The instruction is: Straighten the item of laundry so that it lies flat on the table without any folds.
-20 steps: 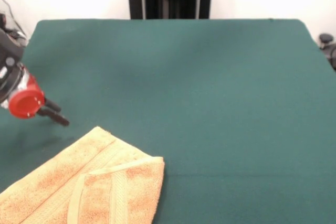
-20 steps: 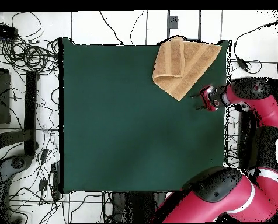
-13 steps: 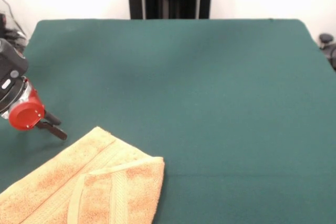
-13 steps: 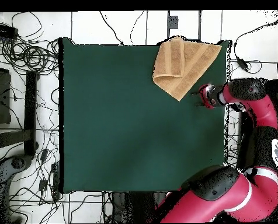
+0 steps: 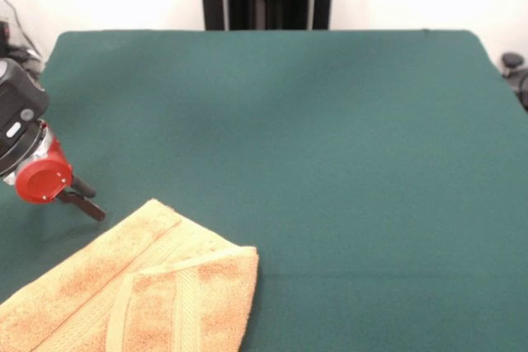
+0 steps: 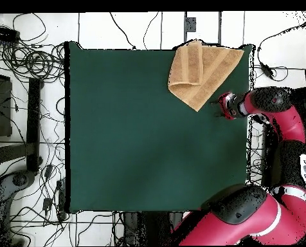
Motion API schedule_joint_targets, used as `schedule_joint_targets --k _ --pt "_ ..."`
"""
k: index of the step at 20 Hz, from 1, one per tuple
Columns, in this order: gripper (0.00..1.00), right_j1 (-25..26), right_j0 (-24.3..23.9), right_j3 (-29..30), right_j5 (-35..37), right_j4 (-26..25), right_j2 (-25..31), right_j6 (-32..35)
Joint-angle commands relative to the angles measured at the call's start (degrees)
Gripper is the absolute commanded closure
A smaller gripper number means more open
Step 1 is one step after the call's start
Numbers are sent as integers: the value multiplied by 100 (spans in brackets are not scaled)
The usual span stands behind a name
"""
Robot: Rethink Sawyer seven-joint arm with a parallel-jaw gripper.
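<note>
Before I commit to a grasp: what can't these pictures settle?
- Golden-tan terry towel: front view's bottom and left edges cut it off.
- Its underside layers: hidden beneath the folded flap in the overhead view.

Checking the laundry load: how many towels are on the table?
1. The golden-tan hand towel lies partly folded at the table corner farthest from the robot's base; nothing seems hidden.

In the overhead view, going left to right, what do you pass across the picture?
Cables on the floor → bare green table → folded tan towel → gripper → red arm.
</note>
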Motion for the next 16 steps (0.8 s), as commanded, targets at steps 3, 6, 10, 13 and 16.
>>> schedule_joint_targets --k 3,6,10,13,16 --pt "0 396 461 659 -1598 -210 383 190" --pt "0 480 582 562 -1354 -198 417 253" --pt "0 460 714 603 -1479 -188 328 595" --pt "0 527 760 483 -1564 -147 330 687" --pt "0 550 779 449 -1850 -119 354 765"
